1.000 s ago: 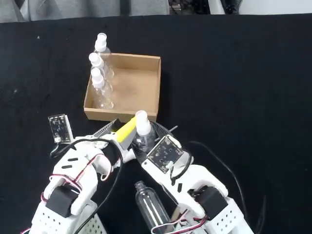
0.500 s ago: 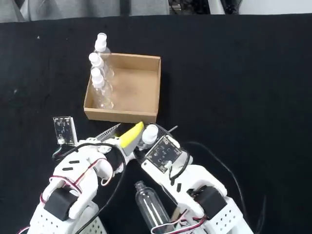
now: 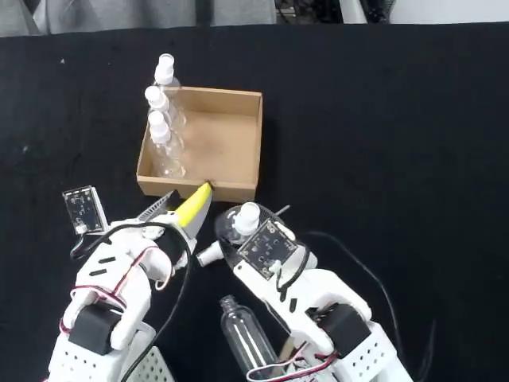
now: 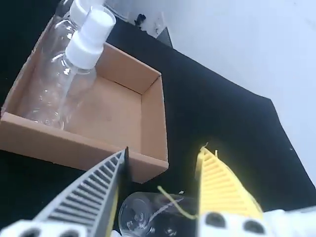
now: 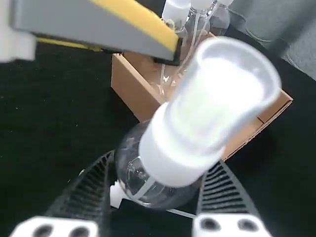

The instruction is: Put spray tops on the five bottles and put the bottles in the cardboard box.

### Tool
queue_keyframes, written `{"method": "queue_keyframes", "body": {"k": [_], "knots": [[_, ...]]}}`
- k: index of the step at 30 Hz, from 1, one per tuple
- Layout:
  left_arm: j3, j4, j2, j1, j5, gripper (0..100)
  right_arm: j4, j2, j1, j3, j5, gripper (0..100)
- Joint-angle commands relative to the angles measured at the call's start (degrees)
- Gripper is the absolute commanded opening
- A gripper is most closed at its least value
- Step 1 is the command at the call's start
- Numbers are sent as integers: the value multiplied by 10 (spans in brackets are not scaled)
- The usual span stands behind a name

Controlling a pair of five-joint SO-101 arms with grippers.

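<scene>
My right gripper [image 3: 232, 232] is shut on a clear bottle [image 3: 236, 224] with a white spray top [image 5: 212, 108], holding it just in front of the cardboard box [image 3: 238, 143]. Its grey fingers [image 5: 94, 187] press the bottle's body from both sides. My left gripper [image 3: 189, 193] stands open just left of that bottle, its yellow finger [image 4: 217, 187] and grey finger apart, near the box's front wall [image 4: 74, 145]. Three capped bottles [image 3: 163, 131] stand along the box's left side. An uncapped bottle [image 3: 248, 338] lies between the arms' bases.
A small black circuit board on a white mount [image 3: 82, 209] sticks out at the left arm's side. The table [image 3: 382, 143] is black, with open room to the right of the box. Thin cables [image 3: 366, 270] trail from the right arm.
The left gripper has drawn back from the held bottle's spray top and swung left toward the box's front wall. The bottle's top has sunk slightly toward the right arm.
</scene>
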Motion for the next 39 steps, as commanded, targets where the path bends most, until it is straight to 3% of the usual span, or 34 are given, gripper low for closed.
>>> {"method": "queue_keyframes", "body": {"k": [1,12,19,29,39], "knots": [[-31,-16,-5,-10,-8,212,3,-91,16,-6,-3,109],[-30,-11,-5,-13,-53,213,15,-90,16,-2,-3,109],[-29,-8,-5,-99,-53,213,15,-90,17,-2,-3,109],[-78,128,-5,-130,-53,213,11,-82,39,-3,-3,109],[-72,140,-4,-130,-53,213,-7,-72,80,-3,-3,109]]}}
